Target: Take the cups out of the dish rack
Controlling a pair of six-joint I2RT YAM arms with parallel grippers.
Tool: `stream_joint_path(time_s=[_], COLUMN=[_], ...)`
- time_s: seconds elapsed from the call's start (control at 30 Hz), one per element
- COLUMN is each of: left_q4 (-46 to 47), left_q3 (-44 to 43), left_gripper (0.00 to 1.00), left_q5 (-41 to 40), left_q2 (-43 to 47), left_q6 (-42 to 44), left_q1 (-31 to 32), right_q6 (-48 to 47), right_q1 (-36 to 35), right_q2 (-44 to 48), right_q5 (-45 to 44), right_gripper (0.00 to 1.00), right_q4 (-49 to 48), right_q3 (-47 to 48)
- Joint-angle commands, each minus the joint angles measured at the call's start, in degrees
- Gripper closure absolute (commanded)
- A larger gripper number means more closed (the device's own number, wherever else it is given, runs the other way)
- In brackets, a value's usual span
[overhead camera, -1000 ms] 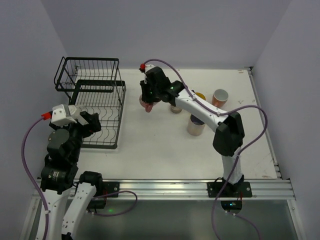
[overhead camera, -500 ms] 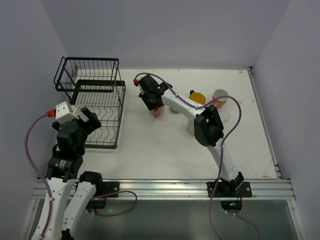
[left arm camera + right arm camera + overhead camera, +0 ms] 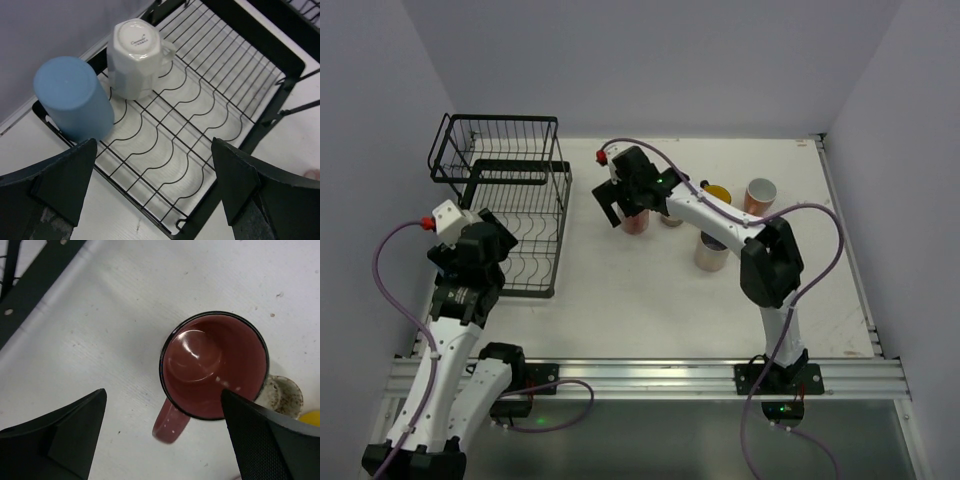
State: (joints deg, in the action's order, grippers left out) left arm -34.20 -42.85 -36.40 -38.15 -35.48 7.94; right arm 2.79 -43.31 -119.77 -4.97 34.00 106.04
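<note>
Since the right tool [image 3: 163, 390] gapes wide and empty over the red mug [image 3: 215, 365] upright on the table [image 3: 100, 315], I'd lift straight up clear of its rim, then sink the wide-open, empty left tool [image 3: 154, 142] around the blue cup [image 3: 75, 95] in the dish rack [image 3: 260, 37].

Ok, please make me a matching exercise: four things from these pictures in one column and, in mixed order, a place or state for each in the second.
Things
1. light blue cup
2. white mug
3. dark red mug
4. right gripper

Place or state
a. open, one finger over the mouth of a mug
b. upright on the table
c. upside down in the dish rack, handle showing
d. upside down in the dish rack, no handle showing

Pairs: 1-d, 2-c, 3-b, 4-a
</note>
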Motion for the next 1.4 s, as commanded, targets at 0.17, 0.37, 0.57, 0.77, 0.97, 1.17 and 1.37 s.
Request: stream_joint_path(time_s=[0.17,0.37,0.57,0.77,0.97,1.17,1.37], left_q4=[-0.87,3.43,6.41,7.65,8.88,9.23,7.92], left_q3=[-1.01,-0.39,-2.15,-4.34,-4.61,-3.56,-2.76], left_gripper=[0.00,0.00,0.00,0.00,0.22,0.55,0.68], left_q5=[-8.68,1.50,5.11,3.71,3.61,6.95,14.16], left_q2=[-5.35,-9.83,-13.95,-19.67,-22.58,-19.78,-11.61], left_q6=[-2.23,4.01,7.44,9.11,9.65,9.73,9.12], left_q1=[-7.32,-21.11,-24.82,-28.33,-29.57,-29.57,-28.34], right_q6=[0.46,0.82,1.61,1.96,1.78,2.22,6.08], right_q1=[1.12,1.30,1.30,1.21,1.30,1.30,1.21], right_q2=[14.20,17.81,20.71,22.29,23.44,25.37,31.78], right_q5=[4.97,8.05,11.03,12.71,12.36,12.09,14.37], right_gripper=[0.01,0.01,0.01,0.01,0.01,0.01,0.01], right_q4=[-8.07,-8.60,-10.26,-11.15,-11.32,-12.64,-18.25], right_q3=[-6.98,-9.01,-10.85,-11.99,-12.87,-14.28,-19.71])
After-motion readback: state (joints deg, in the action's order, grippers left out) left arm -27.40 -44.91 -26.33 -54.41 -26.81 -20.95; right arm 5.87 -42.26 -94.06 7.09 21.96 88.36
